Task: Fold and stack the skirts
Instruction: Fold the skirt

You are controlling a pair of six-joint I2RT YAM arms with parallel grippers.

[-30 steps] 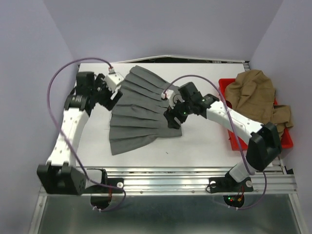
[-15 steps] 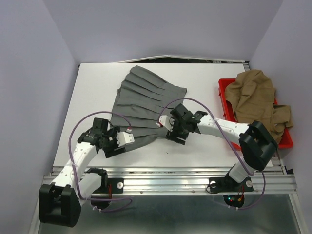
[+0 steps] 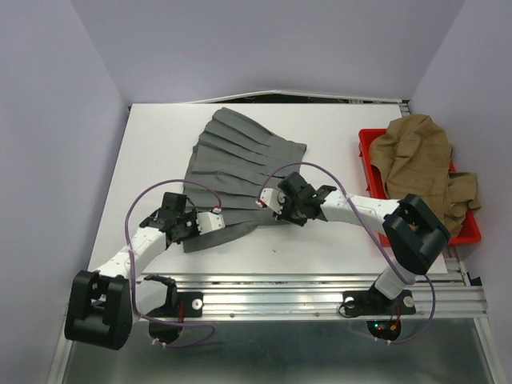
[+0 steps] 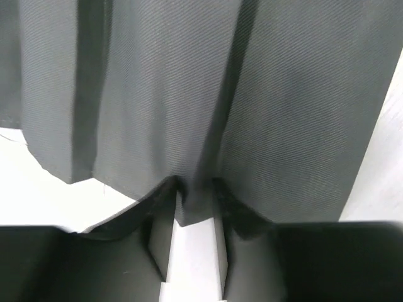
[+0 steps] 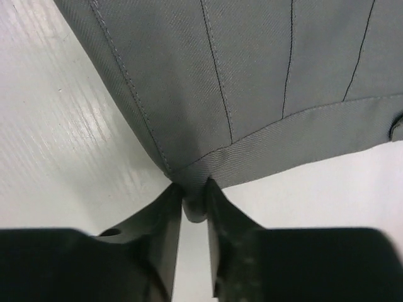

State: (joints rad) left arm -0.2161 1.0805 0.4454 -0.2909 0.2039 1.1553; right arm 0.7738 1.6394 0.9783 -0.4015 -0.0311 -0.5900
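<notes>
A grey pleated skirt [image 3: 236,164] lies spread flat on the white table [image 3: 160,136]. My left gripper [image 3: 192,230] is at its near left hem. In the left wrist view the left gripper [image 4: 194,192] is shut on the edge of the grey skirt [image 4: 189,82], pinching a fold at a pleat. My right gripper [image 3: 283,213] is at the skirt's near right corner. In the right wrist view the right gripper [image 5: 194,196] is shut on the waistband corner of the grey skirt [image 5: 252,75]. A tan skirt [image 3: 420,156] lies bunched in the red tray [image 3: 474,232].
The red tray stands at the table's right edge, with the tan cloth spilling over its rim. Purple walls close in the left, the back and the right. Both arms' cables loop over the near part of the table.
My left arm swung from the skirt's far left side down to its near hem. The right gripper slid to the near right corner. Both grippers closed on the fabric.
</notes>
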